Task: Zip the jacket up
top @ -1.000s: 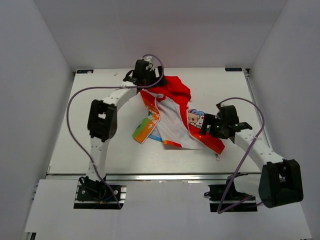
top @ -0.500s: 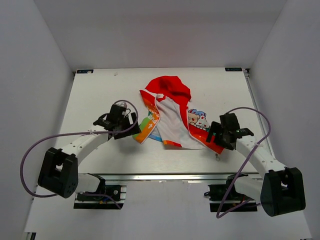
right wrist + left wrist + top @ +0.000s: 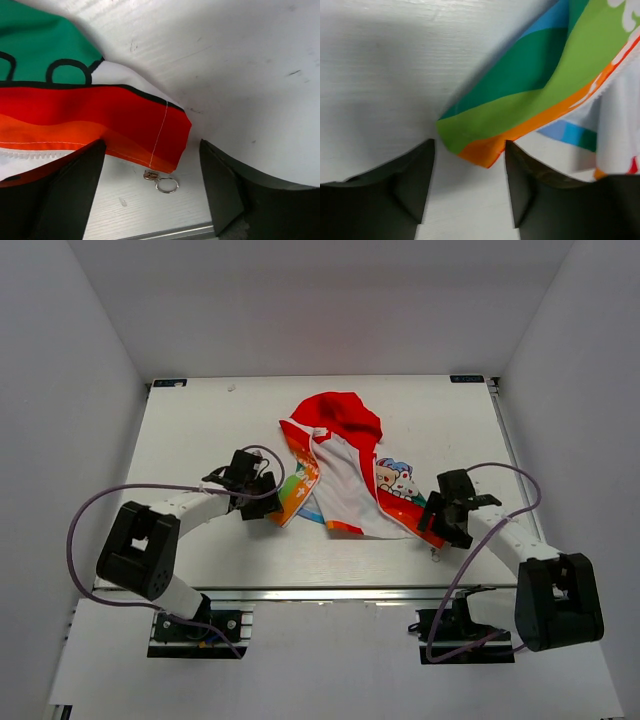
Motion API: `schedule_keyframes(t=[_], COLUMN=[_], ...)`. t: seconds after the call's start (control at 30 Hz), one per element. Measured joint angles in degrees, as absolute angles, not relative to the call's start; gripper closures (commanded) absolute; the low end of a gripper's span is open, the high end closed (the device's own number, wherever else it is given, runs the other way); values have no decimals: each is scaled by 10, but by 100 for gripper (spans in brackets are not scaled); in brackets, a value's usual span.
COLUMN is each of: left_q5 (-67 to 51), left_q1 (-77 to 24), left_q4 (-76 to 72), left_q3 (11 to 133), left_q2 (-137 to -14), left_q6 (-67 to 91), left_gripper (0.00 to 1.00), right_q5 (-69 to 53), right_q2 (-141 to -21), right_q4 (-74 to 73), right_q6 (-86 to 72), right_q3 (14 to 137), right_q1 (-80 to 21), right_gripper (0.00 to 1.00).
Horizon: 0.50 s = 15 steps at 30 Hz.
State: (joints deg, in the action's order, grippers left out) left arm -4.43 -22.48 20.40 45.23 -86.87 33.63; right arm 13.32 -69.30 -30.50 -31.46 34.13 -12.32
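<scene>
Jacket point(image 3: 345, 470) lies unzipped on surface point(image 3: 190, 430); left pincer point(image 3: 467, 146) wide at striped corner, right pincer point(image 3: 152, 144) wide at red hem.

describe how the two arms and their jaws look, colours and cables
Both the left arm and the right arm have slim white links joined by bulky black joint housings. A thin purple cable loops loosely along each. The jaws are plain matte black, blocky and flat-faced, with no markings visible.
</scene>
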Motion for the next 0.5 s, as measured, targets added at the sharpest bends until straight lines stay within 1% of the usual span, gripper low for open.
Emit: schedule_keyframes(t=[0.03,0.07,0.1,0.13,0.17,0.2,0.23,0.27,0.3,0.33,0.37,0.5], left_q5=[-56,-65,-77,-89,-101,-119,-128,-138,-150,-160,-165,-158], left_q1=[-225,-225,-225,-224,-224,-224,-224,-224,-223,-223,-223,-223], left_q4=[194,187,176,164,152,137,130,123,116,112,110,124], left_q3=[452,452,453,453,453,453,456,460,465,475,486,547], left_q2=[-876,-882,-891,-897,-905,-912,-921,-932,-944,-955,-966,-1011], left_q6=[335,336,337,337,336,336,340,337,340,341,340,337], left_gripper=[44,49,56,59,64,77,86,97,100,100,100,100], right_q5=[126,119,112,99,78,53,31,3,-20,-43,-61,-119], right_q2=[-701,-709,-711,-711,-712,-713,-714,-717,-722,-729,-736,-771], right_q4=[-301,-297,-291,-282,-268,-250,-235,-220,-209,-197,-187,-161], right_q6=[-313,-307,-306,-305,-303,-300,-297,-298,-293,-293,-291,-295], right_q3=[338,336,336,336,335,332,329,327,326,326,326,340], right_q1=[-122,-121,-121,-121,-119,-119,-119,-119,-121,-123,-125,-138], right_gripper=[33,40,46,50,58,71,71,85,90,99,100,100])
